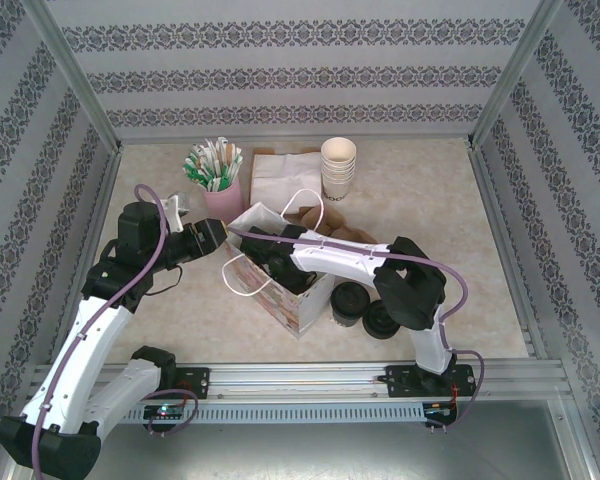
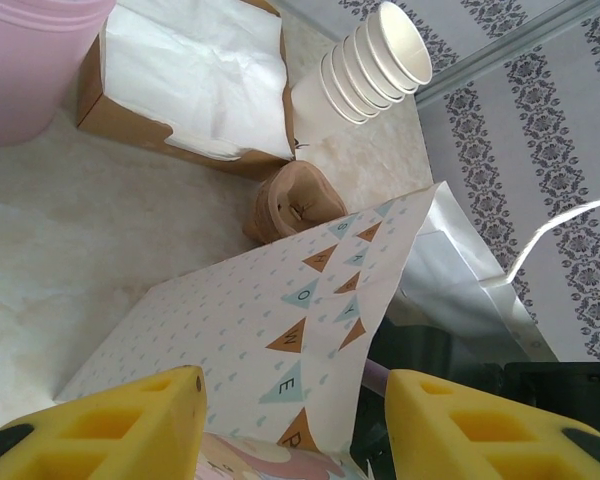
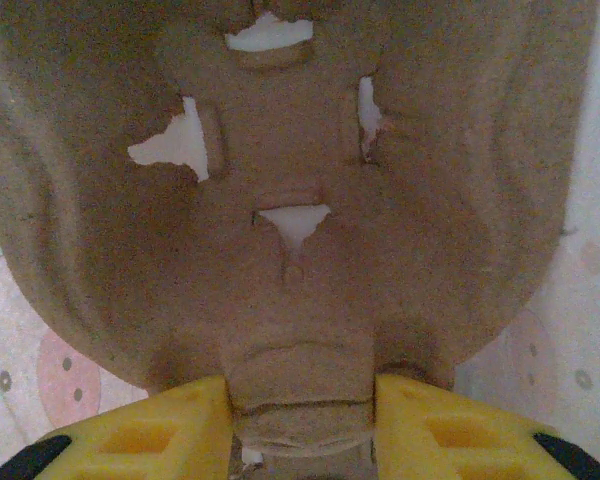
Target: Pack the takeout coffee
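The coffee stands upright on the bench just outside the bag, by the bag's short end that faces the right arm's base, its black lid on. It is apart from both pairs of jaws and held by neither. A low pile of lids lies just beyond it, farther from the bag. The right arm reaches over the bag's rim, so the right jaws are down inside the bag; they stand partly closed with the edge of a brown pulp carrier pinched between the yellow fingers, the bag's pink-patterned wall showing either side. The left arm comes to the bag's opposite end, where the left jaws stand about half open astride the bag's wall, the paper passing through the gap without being clamped. More carriers lie behind the bag.
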